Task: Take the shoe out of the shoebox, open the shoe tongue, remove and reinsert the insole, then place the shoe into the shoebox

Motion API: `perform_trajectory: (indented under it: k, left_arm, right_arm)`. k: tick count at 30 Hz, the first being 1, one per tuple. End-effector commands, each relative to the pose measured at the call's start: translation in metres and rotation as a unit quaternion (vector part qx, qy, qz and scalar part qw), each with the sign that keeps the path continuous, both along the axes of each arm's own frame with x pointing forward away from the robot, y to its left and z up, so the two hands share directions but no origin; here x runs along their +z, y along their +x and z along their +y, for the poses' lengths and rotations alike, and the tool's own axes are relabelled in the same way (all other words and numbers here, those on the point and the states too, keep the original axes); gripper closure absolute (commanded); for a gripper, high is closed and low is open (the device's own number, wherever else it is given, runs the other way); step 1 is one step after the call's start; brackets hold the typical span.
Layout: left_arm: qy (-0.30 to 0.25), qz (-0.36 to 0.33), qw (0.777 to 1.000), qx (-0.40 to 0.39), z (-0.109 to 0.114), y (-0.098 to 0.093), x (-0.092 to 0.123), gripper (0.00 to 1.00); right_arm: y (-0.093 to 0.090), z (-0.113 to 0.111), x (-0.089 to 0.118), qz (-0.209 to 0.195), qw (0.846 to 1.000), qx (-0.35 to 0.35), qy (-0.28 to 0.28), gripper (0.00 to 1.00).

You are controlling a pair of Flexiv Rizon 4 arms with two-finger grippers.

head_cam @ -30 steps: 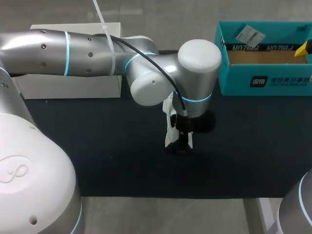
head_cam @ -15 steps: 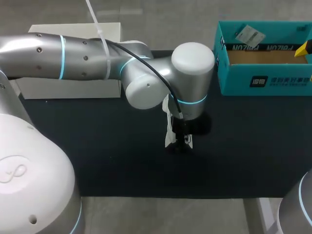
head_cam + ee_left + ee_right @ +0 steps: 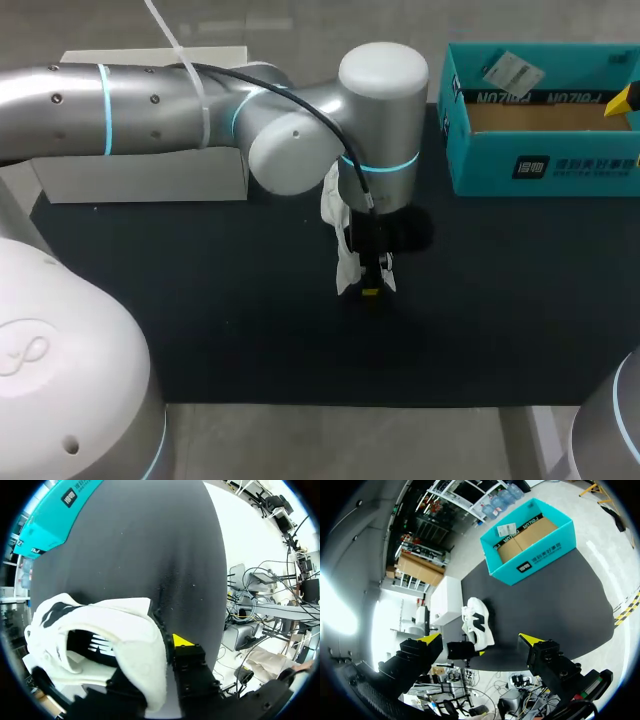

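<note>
A white shoe [image 3: 338, 240] with black side marks stands tipped on the black mat [image 3: 220, 300] near the middle. My left gripper [image 3: 372, 285] comes down on it from above. In the left wrist view the left gripper [image 3: 160, 655] is shut on the wall of the shoe [image 3: 100, 630], one yellow-tipped finger [image 3: 181, 641] outside and the other inside the opening. The teal shoebox [image 3: 540, 110] stands open at the back right with no shoe in it. My right gripper [image 3: 480, 640] hangs open, high above the table's right side, far from the shoe [image 3: 477, 620] and the shoebox [image 3: 530, 540].
A white box [image 3: 150, 170] stands at the back left edge of the mat. A paper tag [image 3: 512, 70] leans on the shoebox's back wall. Bare mat lies in front of the shoe and on both sides of it.
My left gripper's fingers have closed on the shoe's wall. The left arm has shifted a little toward the back of the table, and the shoe has moved with it.
</note>
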State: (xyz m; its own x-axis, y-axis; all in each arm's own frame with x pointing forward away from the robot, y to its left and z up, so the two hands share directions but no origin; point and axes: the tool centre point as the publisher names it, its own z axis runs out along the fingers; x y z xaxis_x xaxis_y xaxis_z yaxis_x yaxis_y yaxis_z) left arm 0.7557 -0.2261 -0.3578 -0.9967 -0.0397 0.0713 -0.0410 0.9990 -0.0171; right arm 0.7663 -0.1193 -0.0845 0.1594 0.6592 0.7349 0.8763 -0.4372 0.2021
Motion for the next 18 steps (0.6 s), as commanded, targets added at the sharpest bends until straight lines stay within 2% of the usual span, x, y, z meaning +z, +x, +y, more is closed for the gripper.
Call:
perform_trajectory:
  k: [1,10,15,18]
  left_arm:
    - [-0.017,-0.001,1.0,-0.017,0.014,0.002,0.058,1.0]
    - [-0.017,-0.005,0.998,-0.053,0.023,0.001,0.14,1.0]
    - [-0.001,-0.012,0.997,-0.071,0.02,-0.003,0.18,1.0]
    - [0.014,-0.026,0.997,-0.065,0.022,-0.003,0.195,1.0]
  right_arm:
    - [0.001,0.0,0.0,0.001,1.0,-0.001,-0.001,0.0]
    - [0.001,0.0,0.0,0.001,1.0,-0.001,-0.001,0.0]
    - [0.001,0.0,0.0,0.001,1.0,-0.001,-0.001,0.0]
    - [0.001,0.0,0.0,0.001,1.0,-0.001,-0.001,0.0]
